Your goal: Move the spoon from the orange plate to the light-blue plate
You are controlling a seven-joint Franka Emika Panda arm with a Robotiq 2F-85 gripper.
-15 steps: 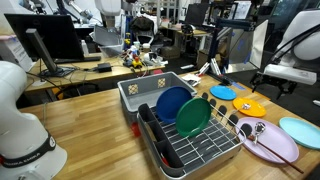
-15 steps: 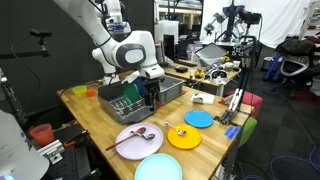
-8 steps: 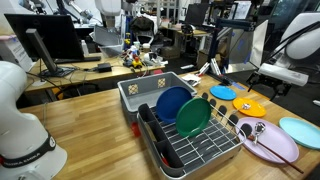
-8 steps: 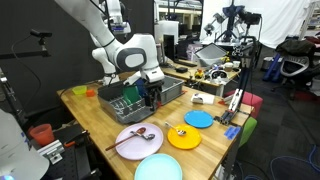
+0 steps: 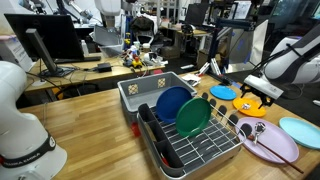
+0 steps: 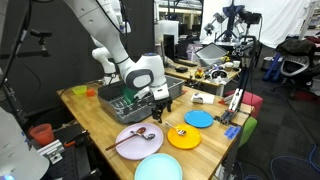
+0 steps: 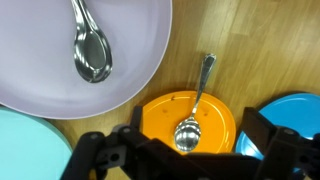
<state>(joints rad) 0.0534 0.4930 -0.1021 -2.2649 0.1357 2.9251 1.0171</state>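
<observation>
The gripper (image 7: 182, 150) hung over the wooden table (image 7: 245, 40) with its fingers (image 7: 98, 150) spread wide and nothing between them: released, empty-handed. Right beneath it in the wrist view sat the orange plate (image 7: 215, 125), and there was the spoon (image 7: 195, 105), its bowl resting on the plate and its slim handle running out past the rim over bare wood. It lay untouched, clear of both fingers.

The lilac plate (image 7: 40, 90) filled the upper part of that view, with a shiny silver spoon (image 7: 90, 45) lying in it. The light-blue plate (image 7: 25, 150) showed in the lower corner, just beside the lilac one. A brighter blue plate (image 7: 300, 115) edged in on the opposite side, close to the orange one.

In an exterior view the gripper (image 5: 262, 95) hovered just above the orange plate (image 5: 248, 107). The light-blue plate (image 5: 300, 130) sat near the table's edge and the lilac plate (image 5: 270, 145) lay beside it. A dish rack (image 5: 200, 152) stood on the table, holding a dark-blue plate (image 5: 172, 103) and a green plate (image 5: 193, 117) upright.

In an exterior view the arm reached out past the rack and the gripper (image 6: 160, 108) hung over the plates. The orange plate (image 6: 186, 137) lay below and to one side of it, and the light-blue plate (image 6: 158, 168) lay closest to the camera — no spoon on it yet.
</observation>
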